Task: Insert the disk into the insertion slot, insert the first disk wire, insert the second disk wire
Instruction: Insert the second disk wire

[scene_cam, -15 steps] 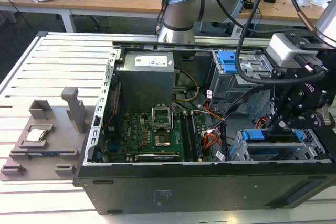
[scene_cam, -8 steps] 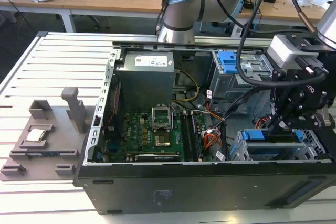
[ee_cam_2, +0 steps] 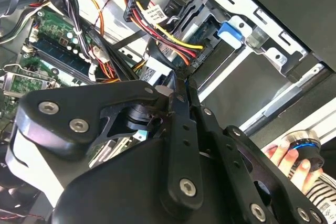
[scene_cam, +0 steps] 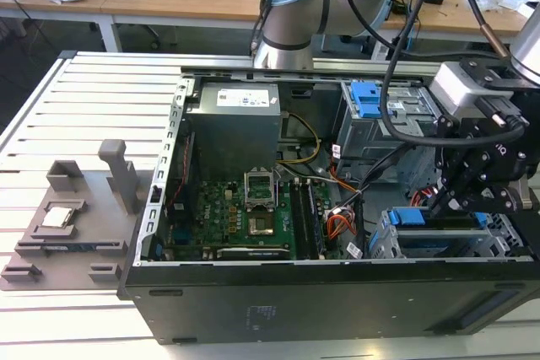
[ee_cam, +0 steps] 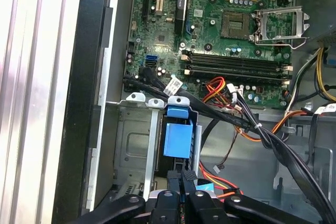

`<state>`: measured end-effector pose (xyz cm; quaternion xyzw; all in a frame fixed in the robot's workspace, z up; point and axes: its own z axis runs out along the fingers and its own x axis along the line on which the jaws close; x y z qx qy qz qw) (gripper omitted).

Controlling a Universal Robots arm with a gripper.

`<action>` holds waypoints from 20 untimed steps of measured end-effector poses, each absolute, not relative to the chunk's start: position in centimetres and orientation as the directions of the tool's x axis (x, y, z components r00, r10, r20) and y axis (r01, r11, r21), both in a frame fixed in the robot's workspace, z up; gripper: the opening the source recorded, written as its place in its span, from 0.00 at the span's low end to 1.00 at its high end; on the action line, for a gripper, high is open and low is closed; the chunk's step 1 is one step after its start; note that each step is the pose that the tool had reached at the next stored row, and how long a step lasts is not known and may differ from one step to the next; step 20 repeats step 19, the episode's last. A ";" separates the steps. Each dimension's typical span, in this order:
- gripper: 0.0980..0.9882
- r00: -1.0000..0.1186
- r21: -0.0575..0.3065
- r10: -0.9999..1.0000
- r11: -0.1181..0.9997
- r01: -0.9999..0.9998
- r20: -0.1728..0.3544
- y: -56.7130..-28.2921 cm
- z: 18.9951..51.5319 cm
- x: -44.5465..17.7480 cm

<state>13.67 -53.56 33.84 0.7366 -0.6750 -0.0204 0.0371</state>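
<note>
The disk [scene_cam: 411,217] lies in its blue carrier [ee_cam: 178,139] inside the insertion slot [scene_cam: 384,244], a silver metal cage [ee_cam: 134,145] at the case's front corner on the exterior view's right. My gripper [scene_cam: 440,200] hangs just over the cage's inner end. Its black fingers [ee_cam: 173,184] are pressed together, so it is shut [ee_cam: 182,176]. In the second wrist view the gripper [ee_cam_2: 176,81] tips are clear of a black connector [ee_cam_2: 191,65] with yellow, red and black wires [ee_cam_2: 163,32], which hangs loose beyond them. The fingers do not pinch that connector.
The green motherboard [scene_cam: 245,217] fills the case's middle, with loose black and orange cables [ee_cam: 252,124] crossing beside the cage. A taller grey cage with a blue latch [scene_cam: 371,99] stands behind. A grey fixture [scene_cam: 67,225] sits on the table. A person's hand [ee_cam_2: 286,156] holds a small device.
</note>
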 end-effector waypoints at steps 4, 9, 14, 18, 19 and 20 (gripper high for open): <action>0.14 0.088 0.082 -0.996 -0.086 -0.993 0.019 -53.6 34.0 13.7; 0.01 0.088 0.082 -0.996 -0.086 -0.993 0.020 -53.4 37.7 13.7; 0.01 0.088 0.082 -0.996 -0.086 -0.993 0.020 -53.4 38.3 13.7; 0.01 0.088 0.082 -0.996 -0.086 -0.993 0.020 -53.4 38.4 13.7; 0.01 0.088 0.082 -0.996 -0.086 -0.993 0.020 -53.4 38.4 13.7; 0.01 0.088 0.082 -0.996 -0.086 -0.993 0.020 -53.4 38.4 13.7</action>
